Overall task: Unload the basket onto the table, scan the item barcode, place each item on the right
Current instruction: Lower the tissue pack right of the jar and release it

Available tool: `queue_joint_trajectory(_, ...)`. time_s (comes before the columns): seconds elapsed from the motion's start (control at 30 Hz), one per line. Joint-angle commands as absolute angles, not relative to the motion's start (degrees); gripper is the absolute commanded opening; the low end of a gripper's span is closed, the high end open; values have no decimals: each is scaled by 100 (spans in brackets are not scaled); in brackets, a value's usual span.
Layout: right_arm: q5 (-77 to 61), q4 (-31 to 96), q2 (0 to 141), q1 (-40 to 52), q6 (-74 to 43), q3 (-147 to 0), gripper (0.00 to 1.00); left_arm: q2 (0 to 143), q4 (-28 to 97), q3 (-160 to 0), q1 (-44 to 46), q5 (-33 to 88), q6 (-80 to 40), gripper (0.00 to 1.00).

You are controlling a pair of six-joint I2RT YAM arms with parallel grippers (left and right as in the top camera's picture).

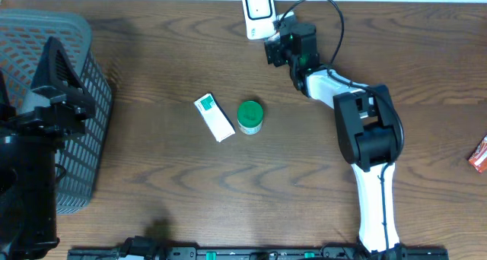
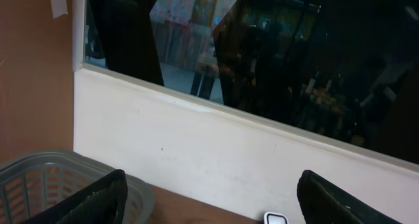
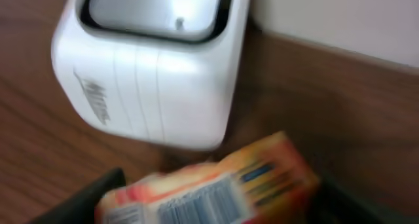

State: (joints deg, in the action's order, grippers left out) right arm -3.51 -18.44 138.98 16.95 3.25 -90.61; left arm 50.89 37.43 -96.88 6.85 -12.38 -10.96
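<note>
At the tabletop's left edge, over the basket, the left gripper is spread wide and empty. Near the centre a white-and-green carton and a green-lidded jar are seen. At the far edge the scanner is faced by the right gripper. An orange box is seen between its fingers, though whether it is clamped cannot be told through the blur. The barcode should be turned squarely toward the scanner window and held steady. The barcode is shown only in the right wrist view; from overhead only a bit of the box is seen at the gripper's fingers.
</note>
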Motion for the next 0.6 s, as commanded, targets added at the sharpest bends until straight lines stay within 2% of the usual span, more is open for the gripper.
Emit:
queue_joint_trajectory(0.0, -329, -1756, 14062, 1726, 261, -9124, 61, 5070, 3726, -9686, 670, -1269, -1168, 83)
queue_joint_trajectory(0.1, -331, -1505, 13990, 1723, 215, -9216, 55, 5070, 3726, -9686, 670, -1269, -1168, 83)
queue_joint_trajectory(0.27, -373, -272, 13297, 1723, 220, -9338, 42, 5070, 3726, -9686, 670, -1269, -1168, 83)
queue_joint_trajectory(0.5, -375, 2716, 11520, 1758, 56, -9338, 52, 5070, 3726, -9686, 670, -1269, -1168, 83)
queue_joint_trajectory(0.57, -377, 3669, 11072, 1787, -239, -9338, 50, 5070, 3726, -9686, 670, -1269, -1168, 83)
